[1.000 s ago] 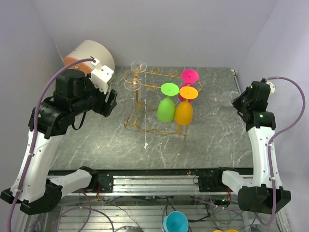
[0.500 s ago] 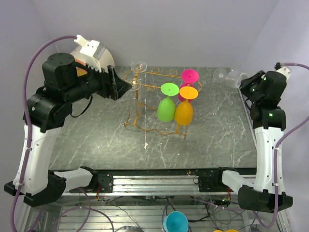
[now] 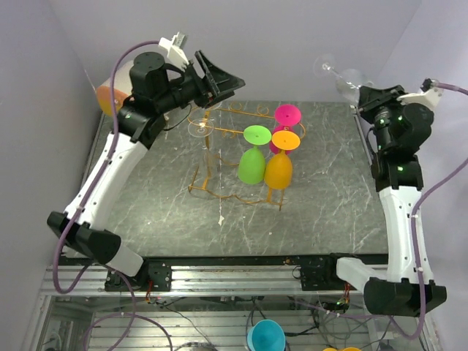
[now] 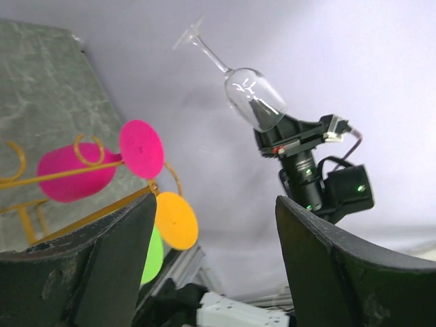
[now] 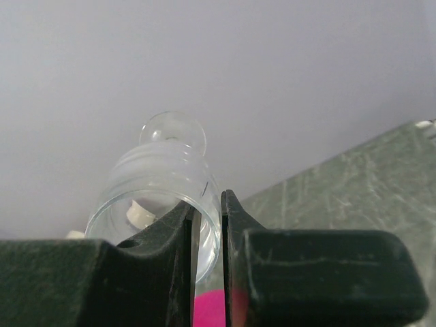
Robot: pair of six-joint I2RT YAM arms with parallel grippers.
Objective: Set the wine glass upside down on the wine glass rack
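Right tool [image 3: 363, 92] pinches the wine glass [image 3: 341, 74] by the bowl rim, aloft past the worktop's [image 3: 146, 212] 1 o'clock corner. Stem points to 10 o'clock. The wine glass rack [image 3: 207, 165] lies toward 8 o'clock. Left tool [image 3: 231, 82] is spread, empty, above the rack.

Top external view: most of the cream drum [image 3: 108, 93] hidden behind the left arm [image 3: 117, 164]; wine glass [image 3: 344, 75] faint against the wall, its rim lost at the right gripper [image 3: 363, 93]; a teal cup [image 3: 265, 338] cut off by the bottom edge. Left wrist view: wine glass rack [image 4: 88, 216] cut off at the left edge, green glass [image 4: 150, 255] mostly behind a finger [image 4: 88, 266] of the left gripper [image 4: 215, 204]. Right wrist view: lower bowl hidden behind the fingers [image 5: 163, 266], pink blur [image 5: 210, 310] below, too soft to identify.
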